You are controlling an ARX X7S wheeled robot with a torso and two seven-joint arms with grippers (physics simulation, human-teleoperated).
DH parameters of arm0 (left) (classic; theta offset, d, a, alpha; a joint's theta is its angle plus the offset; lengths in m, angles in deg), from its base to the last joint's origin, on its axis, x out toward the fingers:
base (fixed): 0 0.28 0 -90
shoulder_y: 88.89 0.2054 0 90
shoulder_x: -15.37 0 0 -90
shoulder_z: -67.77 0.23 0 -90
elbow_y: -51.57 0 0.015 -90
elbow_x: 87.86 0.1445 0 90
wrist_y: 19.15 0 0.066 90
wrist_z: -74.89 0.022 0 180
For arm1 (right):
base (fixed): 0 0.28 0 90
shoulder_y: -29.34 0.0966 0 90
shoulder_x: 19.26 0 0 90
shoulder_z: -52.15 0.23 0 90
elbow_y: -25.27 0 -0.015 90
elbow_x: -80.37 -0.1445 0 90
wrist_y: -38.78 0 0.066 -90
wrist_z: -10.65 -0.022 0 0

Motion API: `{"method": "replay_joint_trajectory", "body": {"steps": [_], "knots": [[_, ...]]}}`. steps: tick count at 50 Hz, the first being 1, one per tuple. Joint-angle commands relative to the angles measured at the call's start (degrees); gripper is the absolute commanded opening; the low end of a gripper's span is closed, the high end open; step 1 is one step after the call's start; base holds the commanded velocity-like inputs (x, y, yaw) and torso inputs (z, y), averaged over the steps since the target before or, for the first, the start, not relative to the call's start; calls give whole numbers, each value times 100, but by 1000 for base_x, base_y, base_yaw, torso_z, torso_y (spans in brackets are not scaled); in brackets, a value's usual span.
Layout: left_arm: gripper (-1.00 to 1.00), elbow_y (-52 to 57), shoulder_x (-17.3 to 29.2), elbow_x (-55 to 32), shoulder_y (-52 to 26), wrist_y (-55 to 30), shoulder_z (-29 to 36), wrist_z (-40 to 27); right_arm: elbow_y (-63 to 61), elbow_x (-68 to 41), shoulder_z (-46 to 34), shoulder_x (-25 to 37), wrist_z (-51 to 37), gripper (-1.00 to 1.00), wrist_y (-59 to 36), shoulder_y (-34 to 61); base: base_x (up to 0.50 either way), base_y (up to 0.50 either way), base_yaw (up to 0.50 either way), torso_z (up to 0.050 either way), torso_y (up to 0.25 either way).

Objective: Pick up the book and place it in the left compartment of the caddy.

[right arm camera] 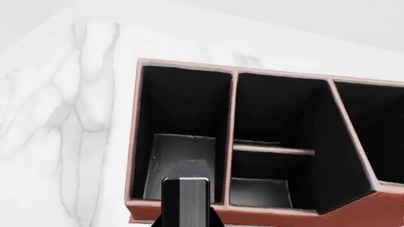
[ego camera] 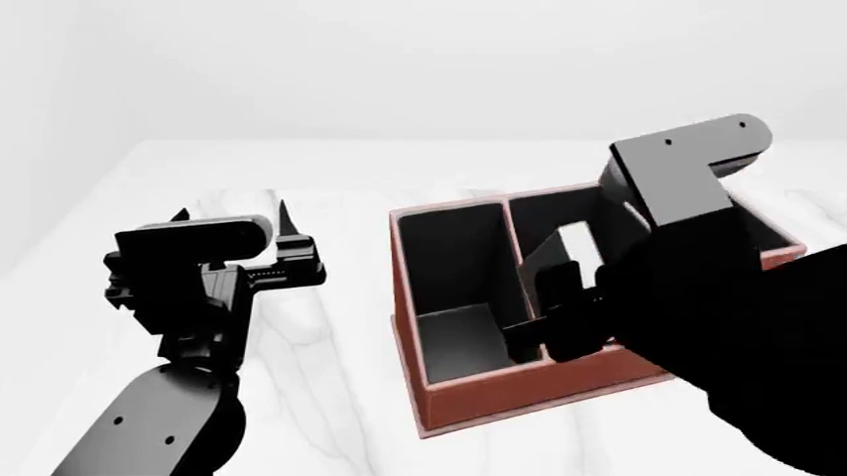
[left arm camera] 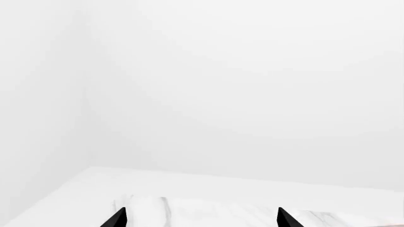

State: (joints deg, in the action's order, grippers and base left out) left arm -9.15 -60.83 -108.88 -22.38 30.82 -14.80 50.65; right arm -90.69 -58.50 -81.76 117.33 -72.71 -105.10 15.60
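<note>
The reddish-brown caddy (ego camera: 530, 389) with black cells stands on the white marble table. Its left compartment (ego camera: 450, 288) is the long narrow cell on its left side and holds nothing; it also shows in the right wrist view (right arm camera: 180, 137). My right gripper (ego camera: 562, 293) is shut on the book (right arm camera: 186, 198), a thin black book with pale page edges held edge-on. The book hangs above the caddy's near wall (right arm camera: 271, 213), its far end over the left compartment beside the divider. In the head view the book (ego camera: 574, 246) shows pale. My left gripper (ego camera: 232, 220) is open and empty, left of the caddy.
The marble table (ego camera: 331, 327) reaches to a far edge (left arm camera: 240, 182) with a plain white wall behind. My right arm (ego camera: 715, 297) hides the caddy's right cells in the head view. My left gripper's fingertips (left arm camera: 117, 218) show over bare marble.
</note>
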Motion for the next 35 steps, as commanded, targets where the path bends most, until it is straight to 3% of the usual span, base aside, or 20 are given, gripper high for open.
{"method": "replay_joint_trajectory", "body": {"steps": [1, 19, 35], "knots": [[100, -29, 19, -18, -12, 15, 23, -17, 1414, 275, -367, -670, 553, -100, -696, 1364, 0, 0, 0, 0, 0], [100, 27, 50, -42, 7, 5, 77, -69, 4256, 2188, -655, -1806, 2651, -100, -1570, 1958, 0, 0, 0, 0, 1], [100, -8, 76, -73, -4, 38, 91, -92, 5332, 2058, -980, -2502, 2558, -100, -1403, 1855, 0, 0, 0, 0, 1]]}}
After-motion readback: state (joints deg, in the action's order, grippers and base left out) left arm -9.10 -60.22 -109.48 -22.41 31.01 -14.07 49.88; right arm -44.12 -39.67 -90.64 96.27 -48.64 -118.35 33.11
